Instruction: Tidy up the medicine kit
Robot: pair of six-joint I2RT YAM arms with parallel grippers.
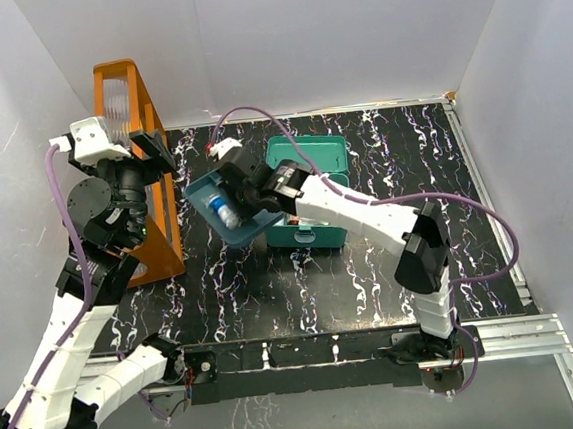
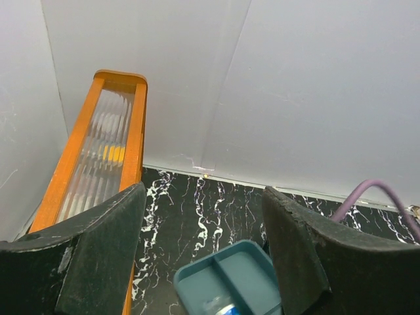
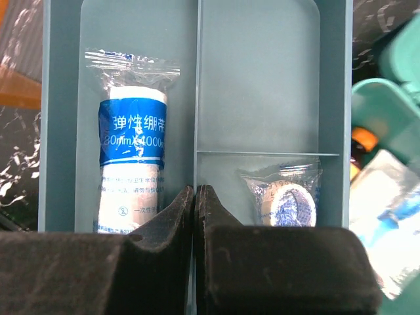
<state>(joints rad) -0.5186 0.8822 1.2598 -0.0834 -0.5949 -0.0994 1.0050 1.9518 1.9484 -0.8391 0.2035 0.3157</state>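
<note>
Right gripper (image 3: 195, 190): jaws pinched on the blue tray's (image 3: 262, 79) middle wall, holding it tilted just left of the medicine kit (image 1: 317, 162), probably to seat it inside | bandage roll (image 3: 130, 164) and tape roll (image 3: 287, 200): separate compartments | left gripper (image 2: 200, 230): jaws wide, empty, well left of the kit.

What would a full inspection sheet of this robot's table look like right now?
Surface: black table with white marbling.
Job's things: green medicine box mid-table, seemingly open; blue tray held tilted to its left, with a wrapped bandage roll and a small tape roll in separate compartments.
Clutter: tall orange rack at the table's left edge.
Grippers: left jaws open and empty by the rack; right jaws shut on the tray's middle divider.
Cables: purple cables on both arms; the right one passes over the box.
Surroundings: white walls on three sides.
</note>
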